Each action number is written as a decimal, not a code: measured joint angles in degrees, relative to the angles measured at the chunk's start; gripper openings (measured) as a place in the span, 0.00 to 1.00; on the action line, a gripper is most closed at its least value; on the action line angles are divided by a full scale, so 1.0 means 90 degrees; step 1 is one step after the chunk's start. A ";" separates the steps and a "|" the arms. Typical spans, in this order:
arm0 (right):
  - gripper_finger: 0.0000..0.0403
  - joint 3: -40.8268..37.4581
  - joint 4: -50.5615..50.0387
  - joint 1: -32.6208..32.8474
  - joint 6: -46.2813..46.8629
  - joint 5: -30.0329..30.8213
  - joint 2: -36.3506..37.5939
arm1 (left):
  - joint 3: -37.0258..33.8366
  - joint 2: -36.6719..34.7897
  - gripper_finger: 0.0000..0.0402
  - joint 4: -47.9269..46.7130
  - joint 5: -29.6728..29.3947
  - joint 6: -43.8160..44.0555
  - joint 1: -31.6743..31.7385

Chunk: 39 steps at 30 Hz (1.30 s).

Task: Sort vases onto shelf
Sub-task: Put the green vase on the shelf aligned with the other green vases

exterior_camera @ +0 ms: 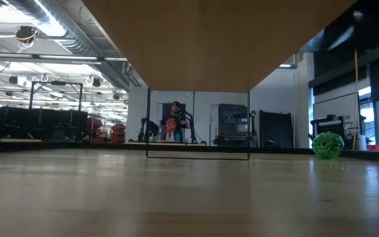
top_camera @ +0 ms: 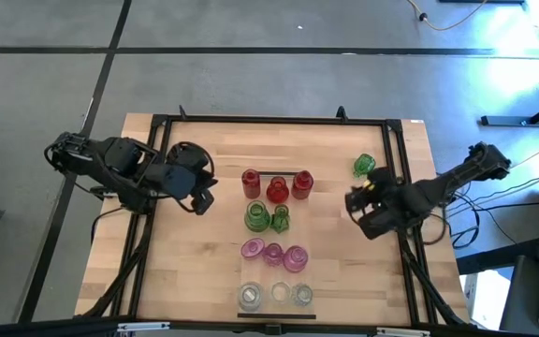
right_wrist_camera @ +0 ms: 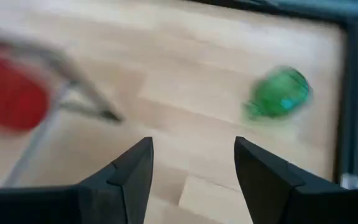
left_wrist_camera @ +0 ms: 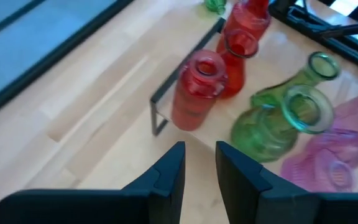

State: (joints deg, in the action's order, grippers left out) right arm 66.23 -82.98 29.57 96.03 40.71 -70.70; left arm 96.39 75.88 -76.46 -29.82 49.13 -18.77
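Seen from overhead, the left gripper (top_camera: pixel 197 197) hangs over the table's left half, just beside the far end of the shelf (top_camera: pixel 289 271), its two fingers (left_wrist_camera: pixel 169 173) drawn near each other with a slim gap between them and nothing held. The wrist camera on that arm looks past the fingertips at the nearest red vase (left_wrist_camera: pixel 197 90), which stands upright at the shelf's dark end strip.

Down the middle of the butcher-block table (top_camera: pixel 185 271), the long pale shelf carries eleven vases in colour rows: three red vases (top_camera: pixel 276 185) at the end nearest the table's far edge, then two green vases (top_camera: pixel 266 217), three pink vases (top_camera: pixel 274 253), and three clear vases (top_camera: pixel 276 296) at the end nearest the table's near edge. Both of the green pair stand upright, side by side.

A third green vase (top_camera: pixel 364 166) lies on its side on the bare tabletop, well apart from the shelf, near the table's right edge and far corner; it also shows at the right of the table-level view (exterior_camera: pixel 327 145).

The right gripper (top_camera: pixel 353 204) hovers near that stray vase, fingers (right_wrist_camera: pixel 132 171) spread apart and empty.
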 joint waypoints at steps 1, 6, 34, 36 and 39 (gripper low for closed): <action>0.51 -0.0165 -0.0136 -0.0050 0.0562 -0.0041 0.0030 | -0.0002 0.0000 0.21 -0.0001 0.0004 -0.0086 0.0064; 0.51 -0.1211 0.0165 -0.0697 0.2077 -0.0649 0.0249 | -0.0002 -0.0001 0.21 -0.0002 0.0333 -0.0717 0.0357; 0.51 -0.3062 0.3792 -0.5322 0.0999 -0.2477 -0.0035 | -0.0002 -0.0019 0.21 -0.0001 0.0973 -0.2057 0.0917; 0.51 -0.3062 0.3923 -0.5392 0.0962 -0.2528 -0.0258 | -0.0002 -0.0019 0.21 0.0001 0.0973 -0.2152 0.0917; 0.51 -0.3062 0.4049 -0.5510 0.0988 -0.2685 -0.0601 | -0.0002 -0.0019 0.21 -0.0001 0.0973 -0.2179 0.0917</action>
State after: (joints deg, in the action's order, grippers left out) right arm 38.68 -46.53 -20.02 104.92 16.54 -76.11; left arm 96.38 75.70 -76.47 -21.06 29.52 -10.52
